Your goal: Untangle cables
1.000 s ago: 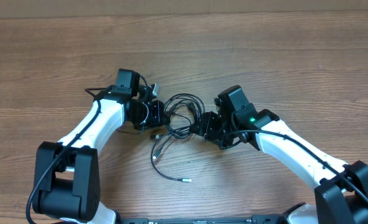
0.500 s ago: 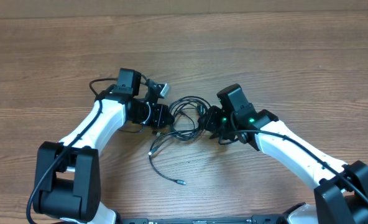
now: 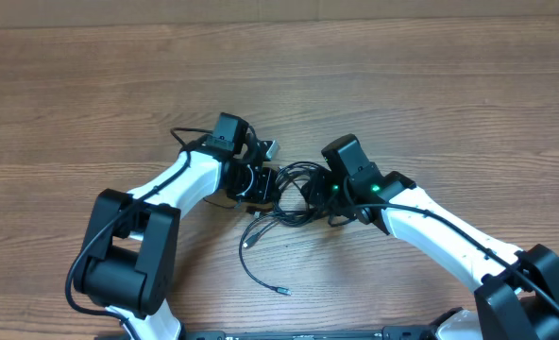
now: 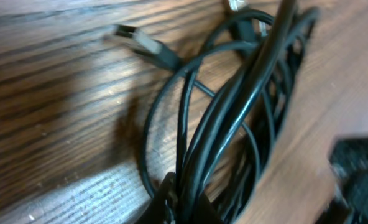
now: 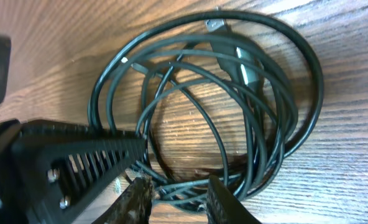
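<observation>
Pulling apart now could cinch the knot. On the table (image 3: 449, 76), cables (image 3: 294, 178) lie bunched btwn your arms. Left gripper (image 4: 184, 202) is clamped on several strands. Right gripper (image 5: 178, 199) is narrowly apart w/ strands inside, nothing pinched. The USB plug (image 4: 140, 42) may snag.

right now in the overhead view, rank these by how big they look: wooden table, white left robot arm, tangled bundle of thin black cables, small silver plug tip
1. wooden table
2. white left robot arm (nearer the camera, yet clearly bigger)
3. tangled bundle of thin black cables
4. small silver plug tip
</observation>
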You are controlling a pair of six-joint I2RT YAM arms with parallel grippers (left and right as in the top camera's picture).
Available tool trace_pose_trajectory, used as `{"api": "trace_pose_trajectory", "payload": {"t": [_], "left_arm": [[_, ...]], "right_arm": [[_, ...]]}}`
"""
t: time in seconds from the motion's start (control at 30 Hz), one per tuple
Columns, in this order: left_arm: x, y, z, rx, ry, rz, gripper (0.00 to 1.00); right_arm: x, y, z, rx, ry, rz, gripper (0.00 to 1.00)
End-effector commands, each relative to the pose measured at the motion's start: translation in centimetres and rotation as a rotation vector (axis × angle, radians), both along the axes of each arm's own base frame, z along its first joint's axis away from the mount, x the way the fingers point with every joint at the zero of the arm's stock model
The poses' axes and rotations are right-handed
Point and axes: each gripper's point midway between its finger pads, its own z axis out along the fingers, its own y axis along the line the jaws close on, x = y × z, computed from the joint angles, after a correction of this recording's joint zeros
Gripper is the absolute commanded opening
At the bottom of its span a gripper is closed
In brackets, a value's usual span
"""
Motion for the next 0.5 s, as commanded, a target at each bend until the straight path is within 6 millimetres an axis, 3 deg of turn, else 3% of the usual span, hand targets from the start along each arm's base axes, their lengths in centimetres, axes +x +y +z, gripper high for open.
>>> {"api": "trace_pose_trajectory", "payload": {"t": [0.0, 0.2, 0.4, 0.47], "left_arm": [[1.2, 0.9, -0.9, 0.084, 0.023, 0.117, 0.04], [0.7, 1.4, -1.3, 0.116, 0.051, 0.134, 0.04], [0.7, 1.0, -1.1, 0.093, 0.054, 0.127, 0.04], [0.7, 0.5, -0.8, 0.062, 0.057, 0.119, 0.13]], "right_arm": [[-0.3, -0.4, -0.6, -0.04, -0.007, -0.009, 0.27], [-0.3, -0.8, -1.2, -0.077, -0.013, -0.018, 0.33], [0.6, -0.1, -1.7, -0.063, -0.036, -0.013, 0.32], [0.7, 0.4, -2.6, -0.058, -0.025, -0.004, 0.29]]}}
